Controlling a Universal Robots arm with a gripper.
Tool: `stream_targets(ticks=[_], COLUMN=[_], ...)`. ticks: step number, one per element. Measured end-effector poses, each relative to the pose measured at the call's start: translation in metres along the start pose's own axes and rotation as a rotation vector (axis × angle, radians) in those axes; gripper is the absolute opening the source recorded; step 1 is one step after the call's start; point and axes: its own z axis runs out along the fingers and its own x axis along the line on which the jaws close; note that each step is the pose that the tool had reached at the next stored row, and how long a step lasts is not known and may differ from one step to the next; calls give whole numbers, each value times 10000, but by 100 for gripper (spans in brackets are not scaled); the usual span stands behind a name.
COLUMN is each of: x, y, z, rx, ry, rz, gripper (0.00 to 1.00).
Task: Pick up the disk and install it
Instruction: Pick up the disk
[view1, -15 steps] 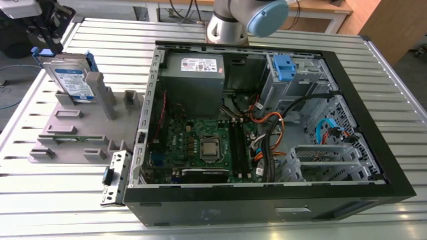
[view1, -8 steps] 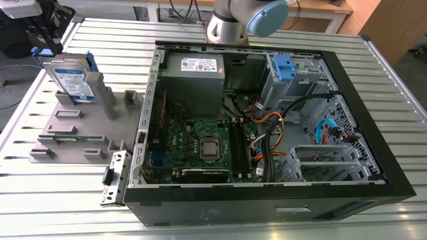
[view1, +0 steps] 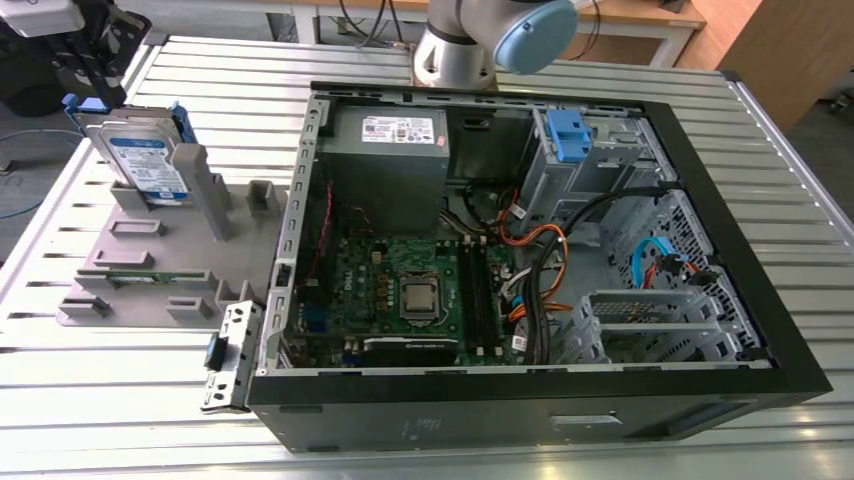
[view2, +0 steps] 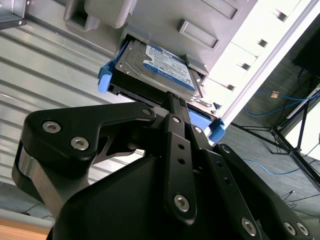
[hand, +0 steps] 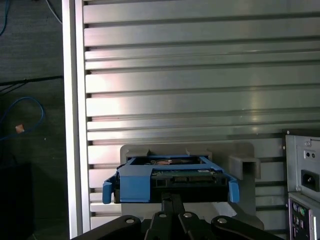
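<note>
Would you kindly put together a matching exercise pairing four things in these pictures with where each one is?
1 disk
2 power supply
3 claw
4 motherboard

A in a corner of the computer case
B at the disk's blue-framed edge
C standing in the grey holder
D green, flat on the case's floor

Pairs: 1-C, 2-A, 3-B, 4-D

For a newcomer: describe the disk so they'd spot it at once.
Find the open computer case; a grey holder sits on the exterior view's left of it. The disk stands on edge in it, the only piece there with a blue-and-white label and blue rails.
</note>
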Motion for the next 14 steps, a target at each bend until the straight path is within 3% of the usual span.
stream_targets(ticks=[6,14], x=[0,0], y=[0,0], z=[0,0], rx=[4,15], ry=[6,20], rz=[-231,-880], gripper=[11,11])
